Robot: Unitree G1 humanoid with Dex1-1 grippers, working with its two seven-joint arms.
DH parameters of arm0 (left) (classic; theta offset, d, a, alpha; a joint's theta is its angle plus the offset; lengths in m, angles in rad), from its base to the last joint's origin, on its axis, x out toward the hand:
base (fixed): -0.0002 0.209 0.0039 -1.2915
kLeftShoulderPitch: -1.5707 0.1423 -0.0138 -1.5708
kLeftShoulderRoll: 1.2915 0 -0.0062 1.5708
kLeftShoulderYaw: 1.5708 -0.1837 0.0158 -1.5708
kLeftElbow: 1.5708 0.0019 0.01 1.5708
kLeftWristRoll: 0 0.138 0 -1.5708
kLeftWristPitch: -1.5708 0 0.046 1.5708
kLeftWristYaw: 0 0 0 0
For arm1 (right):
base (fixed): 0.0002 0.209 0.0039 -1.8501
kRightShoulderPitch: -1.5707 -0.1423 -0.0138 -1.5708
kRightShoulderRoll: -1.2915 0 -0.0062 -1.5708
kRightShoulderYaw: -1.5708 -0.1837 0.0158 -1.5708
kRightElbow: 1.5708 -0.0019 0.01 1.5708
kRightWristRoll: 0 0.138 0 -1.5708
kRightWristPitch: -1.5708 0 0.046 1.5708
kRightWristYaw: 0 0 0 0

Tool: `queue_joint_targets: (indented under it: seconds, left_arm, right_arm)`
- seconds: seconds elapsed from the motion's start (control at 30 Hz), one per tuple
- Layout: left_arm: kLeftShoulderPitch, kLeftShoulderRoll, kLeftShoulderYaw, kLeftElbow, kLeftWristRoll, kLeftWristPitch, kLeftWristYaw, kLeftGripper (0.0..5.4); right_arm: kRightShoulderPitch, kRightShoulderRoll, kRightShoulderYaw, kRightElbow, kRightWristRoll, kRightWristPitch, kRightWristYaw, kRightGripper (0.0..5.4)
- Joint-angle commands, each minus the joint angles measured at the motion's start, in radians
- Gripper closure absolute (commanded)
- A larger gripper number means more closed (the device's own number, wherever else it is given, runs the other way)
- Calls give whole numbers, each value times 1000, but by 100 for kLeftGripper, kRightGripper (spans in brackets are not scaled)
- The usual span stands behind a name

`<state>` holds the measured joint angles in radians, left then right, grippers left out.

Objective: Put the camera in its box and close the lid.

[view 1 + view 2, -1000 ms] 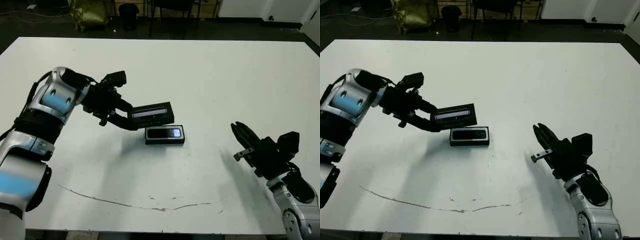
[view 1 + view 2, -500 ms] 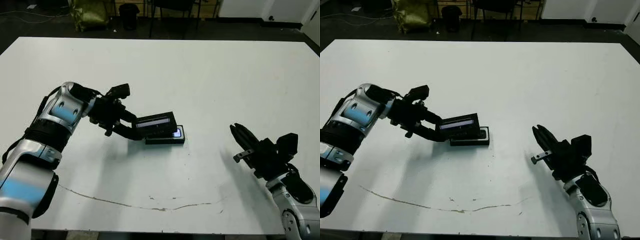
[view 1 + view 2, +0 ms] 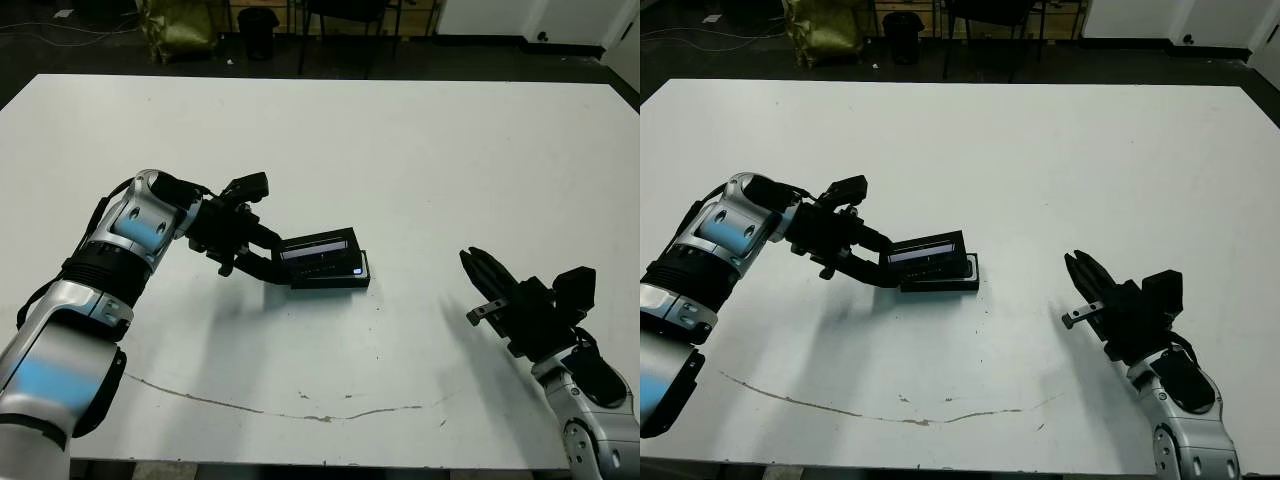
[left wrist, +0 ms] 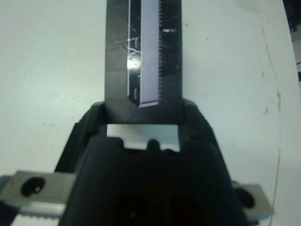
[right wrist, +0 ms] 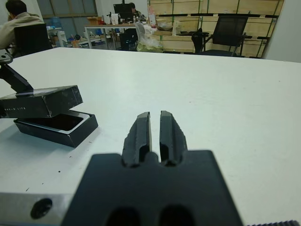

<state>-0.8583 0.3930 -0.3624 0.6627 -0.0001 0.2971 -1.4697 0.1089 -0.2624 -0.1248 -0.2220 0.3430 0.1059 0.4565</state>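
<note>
Left eye view: our left gripper [image 3: 268, 262] has its fingers clamped on 1 short end of the lid [image 3: 318, 249], held tilted over the box [image 3: 335, 279] near the desk [image 3: 400, 150] centre.
Box: it sits flat on the desk, part covered by the lid; the right wrist view shows a glossy dark face inside, which we judge to be the camera [image 5: 55, 122].
Right gripper [image 3: 478, 272]: fingers narrow, almost touching, holding nothing, to the right of the box and about level with it, well apart from it.
Handling: we judge the lid light, stiff and smooth, so an end hold lets it pivot.
Hold: we would keep the end grip and square all 4 edges before pressing.
</note>
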Motion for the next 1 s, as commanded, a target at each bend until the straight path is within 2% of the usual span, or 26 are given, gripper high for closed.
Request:
queue_joint_targets:
  seconds: [0.03, 0.2, 0.33, 0.47, 0.63, 0.9, 1.0]
  left_arm:
    - [8, 3, 0, 9, -2, 0, -2, 316]
    - [8, 3, -1, 14, -2, -2, -7, 316]
    - [14, 3, -1, 5, -2, -2, 1, 316]
    - [22, 3, 1, -5, -2, -16, 6, 316]
    - [29, -1, 2, 0, -4, -27, 14, 316]
    - [41, -6, 9, 1, -11, -47, 34, 316]
    - [42, -7, 11, 4, -12, -58, 42, 316]
  right_arm:
    - [15, -2, 0, 1, 2, 10, -3, 540]
    - [5, 4, -3, 38, 14, -22, 22, 540]
    - [14, 3, -2, 12, 9, -1, 2, 540]
    - [7, 11, -6, 40, 35, -22, 28, 540]
    - [5, 1, 0, 45, 16, -31, 21, 540]
    - [-1, 7, -5, 79, 33, -63, 49, 540]
    - [4, 4, -1, 61, 25, -43, 31, 540]
